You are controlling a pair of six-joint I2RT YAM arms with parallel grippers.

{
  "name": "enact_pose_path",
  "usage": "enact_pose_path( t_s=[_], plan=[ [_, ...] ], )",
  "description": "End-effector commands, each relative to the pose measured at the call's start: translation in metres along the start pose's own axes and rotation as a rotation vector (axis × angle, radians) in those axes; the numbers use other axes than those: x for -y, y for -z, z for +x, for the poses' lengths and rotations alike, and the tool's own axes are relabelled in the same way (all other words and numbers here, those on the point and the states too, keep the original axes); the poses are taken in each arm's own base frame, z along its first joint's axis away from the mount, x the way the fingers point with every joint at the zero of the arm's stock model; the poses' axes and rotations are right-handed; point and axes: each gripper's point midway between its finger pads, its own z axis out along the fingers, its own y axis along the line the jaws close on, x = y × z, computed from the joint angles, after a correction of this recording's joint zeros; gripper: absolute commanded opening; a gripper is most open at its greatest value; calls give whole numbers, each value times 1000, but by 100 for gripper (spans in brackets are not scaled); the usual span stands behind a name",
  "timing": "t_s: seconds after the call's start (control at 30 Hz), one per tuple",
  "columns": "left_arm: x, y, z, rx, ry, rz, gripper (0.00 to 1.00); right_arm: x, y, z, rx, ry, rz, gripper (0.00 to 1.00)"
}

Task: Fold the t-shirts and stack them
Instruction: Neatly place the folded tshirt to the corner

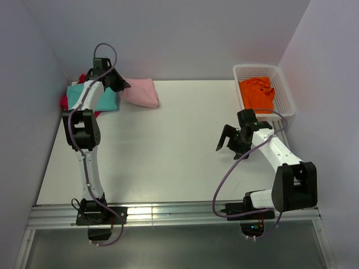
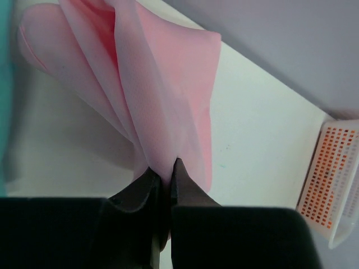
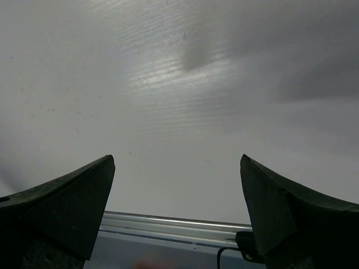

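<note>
A folded pink t-shirt (image 1: 141, 92) is held up by my left gripper over the back of the table, beside a stack with a teal t-shirt (image 1: 106, 98) on top and a red one (image 1: 64, 102) under it. My left gripper (image 1: 122, 85) is shut on the pink shirt's near-left edge; in the left wrist view the fingers (image 2: 165, 168) pinch the pink cloth (image 2: 151, 89). An orange t-shirt (image 1: 257, 92) lies crumpled in the white basket (image 1: 285, 92). My right gripper (image 1: 227, 140) is open and empty above the bare table at the right (image 3: 176, 168).
The white basket stands at the back right corner and shows in the left wrist view (image 2: 331, 185). The metal rail (image 1: 168, 213) runs along the table's near edge, also in the right wrist view (image 3: 174, 224). Walls close in on left, back and right.
</note>
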Motion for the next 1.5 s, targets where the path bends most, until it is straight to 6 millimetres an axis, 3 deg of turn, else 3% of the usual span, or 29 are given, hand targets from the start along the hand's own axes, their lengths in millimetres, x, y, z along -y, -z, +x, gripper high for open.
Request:
enact_pose_path(
  t_s=[0.0, 0.2, 0.3, 0.43, 0.67, 1.03, 1.17, 1.2, 1.27, 1.3, 1.33, 1.43, 1.47],
  plan=[
    [14, 31, -60, 118, 20, 101, 2, -7, 6, -6, 56, 6, -53, 100],
    [4, 69, -117, 216, 85, 211, 4, -7, 5, -5, 45, 7, -50, 100],
    [-1, 85, -134, 248, 99, 241, 4, -6, 3, -4, 37, 6, -49, 100],
    [-9, 107, -152, 288, 97, 265, 4, -7, 4, -4, 34, 9, -49, 100],
    [-52, 138, -174, 336, 154, 252, 3, -6, -1, -3, 18, 7, -45, 100],
    [-104, 152, -169, 318, 151, 158, 3, -7, -2, -2, 12, 6, -45, 100],
    [-142, 137, -139, 246, 172, 55, 6, -7, -4, -1, 9, -2, -48, 100],
    [-147, 137, -133, 240, 177, 41, 9, -8, -3, -1, 7, -2, -53, 100],
    [-169, 128, -110, 195, 208, -7, 33, -9, -4, -1, 7, -7, -56, 100],
    [-177, 127, -103, 187, 220, -27, 46, -10, -4, -1, 10, -7, -59, 100],
    [-183, 125, -96, 177, 228, -40, 74, -10, -3, -1, 11, -9, -61, 100],
    [-207, 117, -74, 133, 265, -114, 91, -11, -3, -2, 11, -10, -63, 100],
    [-213, 116, -66, 120, 280, -126, 92, -11, -2, -3, 10, -11, -62, 100]
  ],
)
